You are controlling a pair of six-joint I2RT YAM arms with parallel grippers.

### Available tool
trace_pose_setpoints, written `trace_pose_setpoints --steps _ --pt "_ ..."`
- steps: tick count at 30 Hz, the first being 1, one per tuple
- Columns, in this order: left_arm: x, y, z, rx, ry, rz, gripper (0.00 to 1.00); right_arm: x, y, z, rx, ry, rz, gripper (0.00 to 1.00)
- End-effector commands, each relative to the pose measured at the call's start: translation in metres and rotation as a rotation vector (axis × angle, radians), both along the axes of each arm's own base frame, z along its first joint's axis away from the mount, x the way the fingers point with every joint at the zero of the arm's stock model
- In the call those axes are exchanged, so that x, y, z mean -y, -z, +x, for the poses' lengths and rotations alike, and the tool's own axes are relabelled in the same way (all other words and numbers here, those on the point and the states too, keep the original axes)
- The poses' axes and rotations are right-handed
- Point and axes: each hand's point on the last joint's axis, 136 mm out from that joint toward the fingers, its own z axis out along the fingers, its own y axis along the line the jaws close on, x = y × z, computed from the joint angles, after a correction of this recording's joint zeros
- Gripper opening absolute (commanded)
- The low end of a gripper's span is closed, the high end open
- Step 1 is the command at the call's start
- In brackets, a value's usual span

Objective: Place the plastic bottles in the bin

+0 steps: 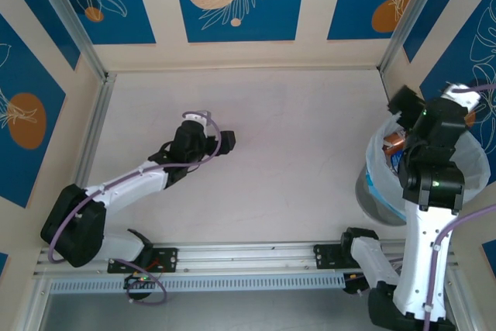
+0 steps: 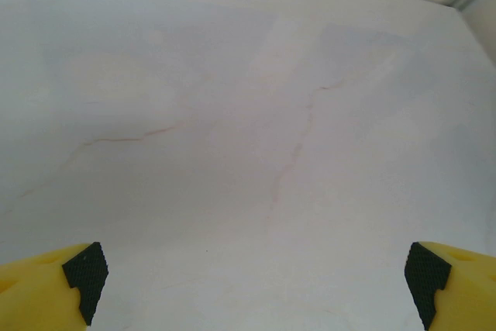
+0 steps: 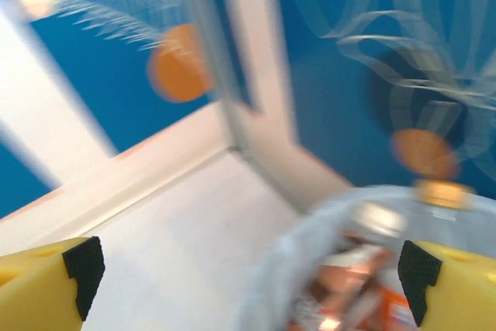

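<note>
Plastic bottles [image 1: 394,145]: some lie in the bin [image 1: 370,185], right side; task judged near complete.
Left gripper [image 2: 254,273], over bare table [image 1: 294,160]: jaws wide, empty. Right gripper [image 3: 251,269], above bin: likewise.

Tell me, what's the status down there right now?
Left gripper open, empty, over table. Right gripper open at bin. Bottles in bin. Nothing in the way.

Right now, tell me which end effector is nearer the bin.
Right. The right end effector hangs open above the far edge of the bin. The left end effector hovers open over the table, well off to the bin's left.
</note>
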Motion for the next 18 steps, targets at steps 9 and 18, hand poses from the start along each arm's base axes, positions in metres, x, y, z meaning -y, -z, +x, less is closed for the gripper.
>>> trace_pose_setpoints --steps 9,18 --pt "-0.184 -0.041 0.02 0.138 -0.562 0.44 1.0 -0.17 0.146 0.085 -0.195 -0.921 -0.096 0.99" --pt "-0.245 0.023 0.03 0.093 -0.637 0.474 1.0 -0.172 0.282 0.117 -0.385 -0.936 -0.064 1.0"
